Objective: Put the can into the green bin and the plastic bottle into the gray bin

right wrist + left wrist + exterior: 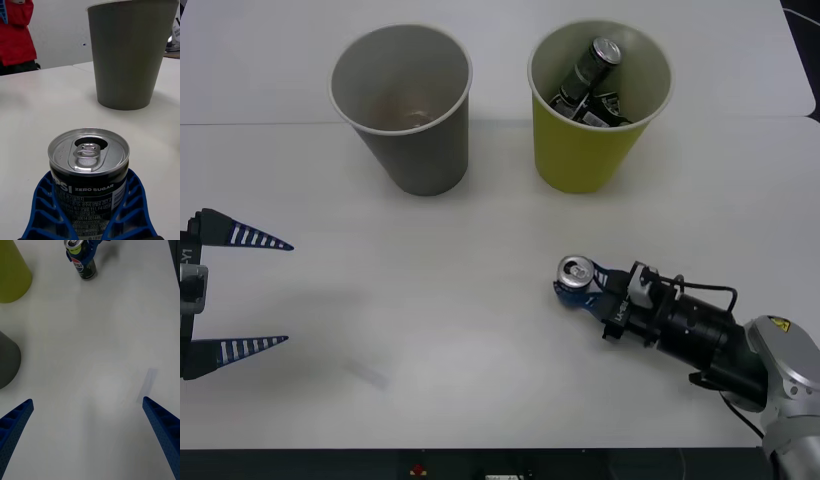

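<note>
The can (pixel 573 272), black-bodied with a shiny silver top and pull-tab, stands upright on the white table right of centre. My right gripper (pixel 574 286) is shut on it, its blue fingers (pixel 45 202) hugging both sides. Behind it stand the gray bin (pixel 420 150) at the back left and the green bin (pixel 580 150) at the back right. The right wrist view looks past the can (pixel 88 157) to the gray bin (pixel 127 56). At the table's left edge my left gripper (pixel 240 290) hangs open, holding nothing. The plastic bottle is out of view.
Several dark cans (pixel 590 75) lie inside the green bin. The left wrist view shows bare table (pixel 97 352), with the green bin (pixel 11 273), the gray bin (pixel 7 360) and the held can (pixel 83 266) far off.
</note>
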Robot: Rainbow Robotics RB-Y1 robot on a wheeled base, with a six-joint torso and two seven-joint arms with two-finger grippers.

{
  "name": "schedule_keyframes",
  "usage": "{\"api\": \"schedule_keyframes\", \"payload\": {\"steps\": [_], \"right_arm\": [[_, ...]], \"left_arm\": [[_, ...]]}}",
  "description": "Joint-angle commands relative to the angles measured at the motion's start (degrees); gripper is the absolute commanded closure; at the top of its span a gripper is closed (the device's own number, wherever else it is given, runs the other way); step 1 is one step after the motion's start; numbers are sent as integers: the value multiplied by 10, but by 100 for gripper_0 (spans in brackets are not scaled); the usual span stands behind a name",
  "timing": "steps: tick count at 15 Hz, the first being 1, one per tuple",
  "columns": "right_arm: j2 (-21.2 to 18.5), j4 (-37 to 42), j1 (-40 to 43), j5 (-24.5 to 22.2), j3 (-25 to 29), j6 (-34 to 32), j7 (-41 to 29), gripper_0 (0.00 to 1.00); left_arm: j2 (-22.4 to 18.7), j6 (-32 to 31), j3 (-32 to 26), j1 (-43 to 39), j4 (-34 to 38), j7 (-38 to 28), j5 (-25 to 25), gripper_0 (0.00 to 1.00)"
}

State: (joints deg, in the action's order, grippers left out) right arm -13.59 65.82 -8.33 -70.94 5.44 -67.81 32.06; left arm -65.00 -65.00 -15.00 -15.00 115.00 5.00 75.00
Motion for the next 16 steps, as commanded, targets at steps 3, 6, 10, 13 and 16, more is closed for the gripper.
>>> {"api": "schedule_keyframes", "payload": {"steps": [3, 6, 10, 13, 16], "right_arm": [[-43, 120, 40, -42, 1, -6, -118, 100], [-53, 268, 103, -112, 30, -5, -229, 100], [-53, 435, 170, -195, 62, -7, -366, 100], [-55, 511, 190, -242, 82, -22, -442, 100], [-55, 582, 190, -291, 122, -74, -508, 100]], "left_arm": [[0, 0, 0, 0, 0, 0, 0, 0], [0, 0, 0, 0, 0, 0, 0, 0], [0, 0, 0, 0, 0, 0, 0, 0], [0, 0, 0, 0, 0, 0, 0, 0], [0, 0, 0, 0, 0, 0, 0, 0]]}}
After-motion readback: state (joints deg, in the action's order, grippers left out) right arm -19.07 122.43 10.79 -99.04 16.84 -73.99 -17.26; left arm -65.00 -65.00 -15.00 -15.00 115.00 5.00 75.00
